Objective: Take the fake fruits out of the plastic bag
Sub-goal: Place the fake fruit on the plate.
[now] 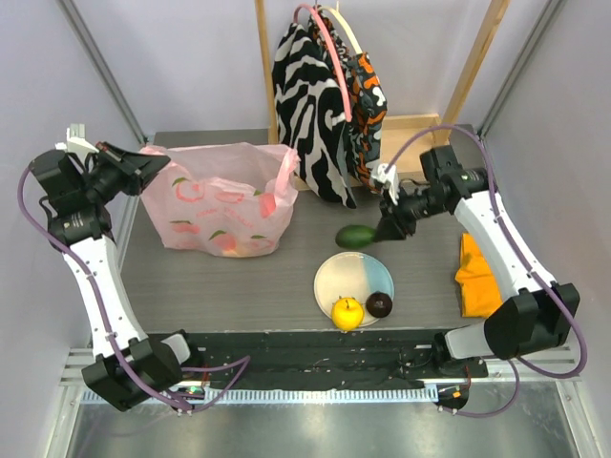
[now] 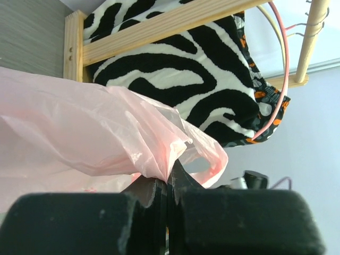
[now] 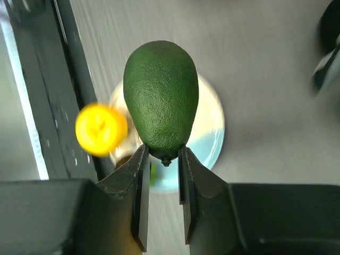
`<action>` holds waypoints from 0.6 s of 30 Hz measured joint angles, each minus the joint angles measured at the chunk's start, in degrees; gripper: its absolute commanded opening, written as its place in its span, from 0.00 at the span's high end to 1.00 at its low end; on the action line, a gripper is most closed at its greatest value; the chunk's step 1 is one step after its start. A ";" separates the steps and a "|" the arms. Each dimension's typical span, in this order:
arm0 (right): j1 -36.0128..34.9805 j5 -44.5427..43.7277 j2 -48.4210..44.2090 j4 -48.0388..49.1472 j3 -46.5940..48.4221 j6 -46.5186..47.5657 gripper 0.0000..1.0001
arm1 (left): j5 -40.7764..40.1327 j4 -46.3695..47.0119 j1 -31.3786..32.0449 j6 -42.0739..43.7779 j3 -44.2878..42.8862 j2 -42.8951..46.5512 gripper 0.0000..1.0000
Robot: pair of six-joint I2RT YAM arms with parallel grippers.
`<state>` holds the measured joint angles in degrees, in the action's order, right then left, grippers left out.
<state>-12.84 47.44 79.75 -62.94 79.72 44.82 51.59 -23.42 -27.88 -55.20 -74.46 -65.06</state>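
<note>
The left gripper [image 1: 151,168] has its jaws shut on an edge of the plastic bag [image 1: 224,205] at the far left of the bench [image 1: 191,286]. The right gripper [image 3: 162,159] has its jaws narrowly parted, clamping the stem end of the avocado [image 3: 161,101] just beyond the plate [image 1: 351,271], which carries the yellow-orange fruit [image 1: 347,312] and the maroon fruit [image 1: 380,304].

the round yellow plastic fruit [image 3: 101,129] is blurred in the right wrist view, where the green plastic avocado [image 3: 161,98] hides most of the round cream-and-blue plate [image 3: 210,122]. the thin translucent pink plastic bag [image 1: 224,205] clouds its contents.
</note>
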 measured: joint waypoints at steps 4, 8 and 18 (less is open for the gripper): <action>4.07 -2.82 -0.66 -2.58 -9.68 8.20 0.96 | 0.09 -1.68 -0.02 2.19 -0.09 0.59 1.00; 4.48 -4.72 -1.42 -1.81 -17.07 11.47 0.95 | 0.09 -3.43 -0.02 3.91 -0.09 1.68 1.00; 4.72 -5.53 0.81 10.21 -25.31 4.57 0.82 | -0.13 -8.00 -0.02 7.74 -0.07 3.63 1.00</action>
<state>-8.12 41.91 80.55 -52.73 54.41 49.39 51.46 -31.42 -27.90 -47.46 -74.52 -61.43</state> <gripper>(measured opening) 0.286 0.015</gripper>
